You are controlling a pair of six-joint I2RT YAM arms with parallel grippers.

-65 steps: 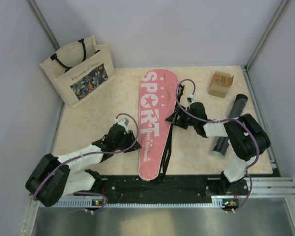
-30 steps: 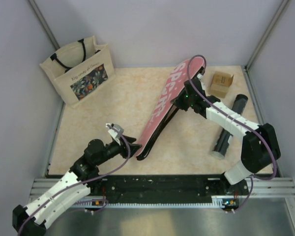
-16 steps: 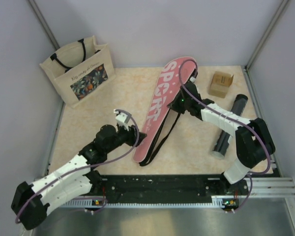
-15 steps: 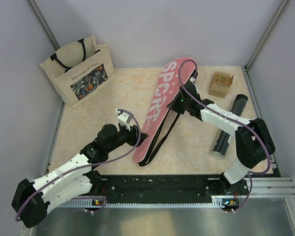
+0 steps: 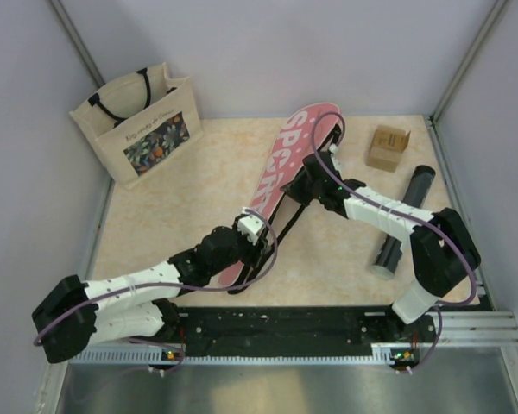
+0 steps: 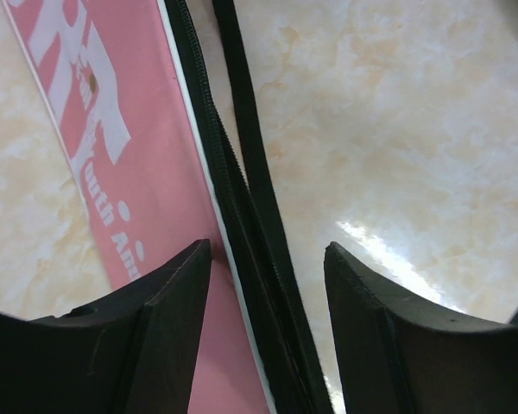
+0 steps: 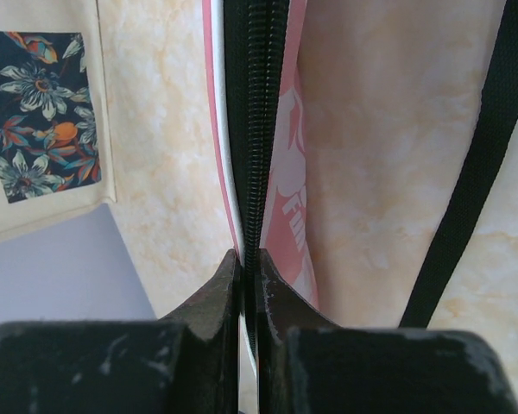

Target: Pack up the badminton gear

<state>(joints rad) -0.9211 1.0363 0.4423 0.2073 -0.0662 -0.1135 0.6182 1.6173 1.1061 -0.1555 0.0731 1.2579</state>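
The long pink "SPORT" cover point(image 5: 281, 177) lies slanted across the table, turned partly on edge, its wide end at the back. My right gripper point(image 5: 308, 178) is shut on the cover's black zipper edge point(image 7: 255, 103) near the middle of its length; the jaws pinch the zipper in the right wrist view point(image 7: 249, 257). My left gripper point(image 5: 255, 231) is open at the cover's narrow end. In the left wrist view its jaws point(image 6: 268, 250) straddle the black edge and strap point(image 6: 242, 129) without touching them, with pink fabric point(image 6: 112, 155) to the left. A dark tube point(image 5: 402, 220) lies at the right.
A beige floral tote bag point(image 5: 138, 121) stands at the back left, also seen by the right wrist point(image 7: 34, 129). A small cardboard box point(image 5: 388, 147) sits at the back right, just behind the tube. The black strap point(image 5: 276, 237) trails on the table beside the cover.
My left arm has swung right and forward, bringing its open jaws around the cover's narrow-end edge. My right gripper has closed on the cover's zipper edge and lifted it.
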